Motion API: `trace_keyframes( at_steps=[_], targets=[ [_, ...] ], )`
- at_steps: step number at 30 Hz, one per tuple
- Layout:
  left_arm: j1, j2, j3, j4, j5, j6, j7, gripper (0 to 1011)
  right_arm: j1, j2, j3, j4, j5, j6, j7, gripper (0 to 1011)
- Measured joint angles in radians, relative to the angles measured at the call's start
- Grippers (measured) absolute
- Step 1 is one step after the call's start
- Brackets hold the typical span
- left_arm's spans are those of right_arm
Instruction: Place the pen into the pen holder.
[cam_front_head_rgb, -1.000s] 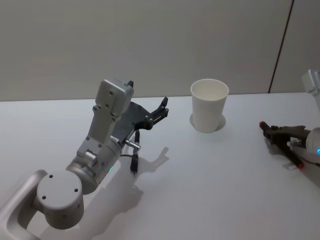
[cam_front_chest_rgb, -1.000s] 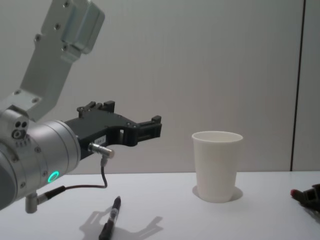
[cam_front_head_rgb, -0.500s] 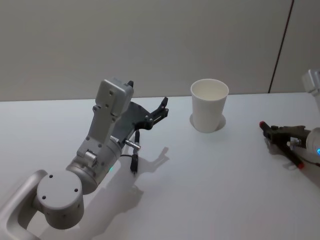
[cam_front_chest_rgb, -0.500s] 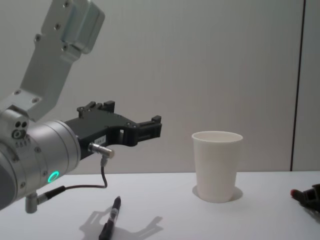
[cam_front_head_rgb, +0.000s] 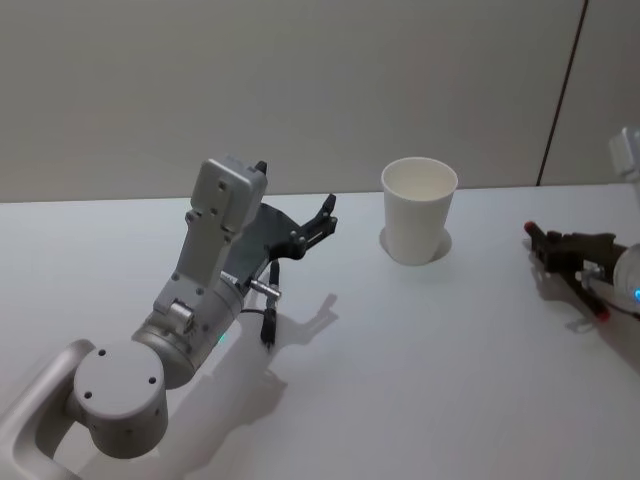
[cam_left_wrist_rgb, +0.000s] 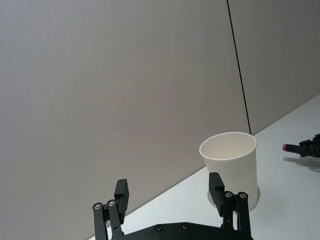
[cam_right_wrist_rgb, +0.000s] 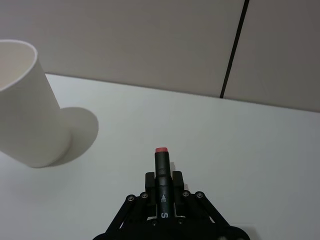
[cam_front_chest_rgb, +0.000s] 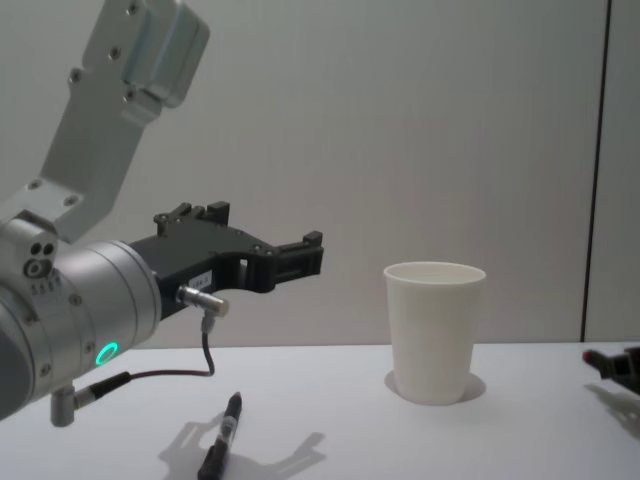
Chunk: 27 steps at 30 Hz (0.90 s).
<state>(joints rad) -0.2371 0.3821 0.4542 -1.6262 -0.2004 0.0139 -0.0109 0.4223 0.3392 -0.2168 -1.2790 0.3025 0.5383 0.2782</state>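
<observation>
The pen holder (cam_front_head_rgb: 418, 210), a white paper cup, stands upright at the table's back middle; it also shows as the cup (cam_front_chest_rgb: 433, 330) (cam_left_wrist_rgb: 230, 165) (cam_right_wrist_rgb: 22, 110). My right gripper (cam_front_head_rgb: 552, 244) (cam_right_wrist_rgb: 162, 180) hovers to the cup's right, shut on a black pen (cam_right_wrist_rgb: 161, 159) whose red end (cam_front_chest_rgb: 592, 357) points toward the cup. My left gripper (cam_front_head_rgb: 328, 215) (cam_front_chest_rgb: 310, 258) (cam_left_wrist_rgb: 169, 184) hangs open and empty in the air left of the cup. A second black pen (cam_front_chest_rgb: 222, 440) lies on the table under the left arm.
The white table (cam_front_head_rgb: 420, 380) runs back to a grey wall with a dark vertical seam (cam_front_head_rgb: 560, 95). A thin cable (cam_front_chest_rgb: 190, 372) hangs from the left wrist above the lying pen.
My right gripper has lifted the red-ended pen a little higher and slightly to the right. The left arm, the cup and the lying pen have not moved.
</observation>
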Motion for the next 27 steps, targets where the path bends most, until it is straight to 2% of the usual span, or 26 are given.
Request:
trace_keyframes(
  at_steps=[6, 16, 27],
  targets=[
    [0.000, 0.000, 0.000, 0.000, 0.000, 0.000, 0.000, 1001, -0.006, 0.000, 0.006, -0.016, 0.005, -0.054, -0.030, 187],
    [0.000, 0.000, 0.000, 0.000, 0.000, 0.000, 0.000, 1001, -0.018, 0.000, 0.020, -0.061, 0.046, -0.161, -0.084, 187],
    [0.000, 0.000, 0.000, 0.000, 0.000, 0.000, 0.000, 1001, -0.019, -0.016, 0.027, -0.101, 0.089, -0.303, -0.117, 187]
  ],
)
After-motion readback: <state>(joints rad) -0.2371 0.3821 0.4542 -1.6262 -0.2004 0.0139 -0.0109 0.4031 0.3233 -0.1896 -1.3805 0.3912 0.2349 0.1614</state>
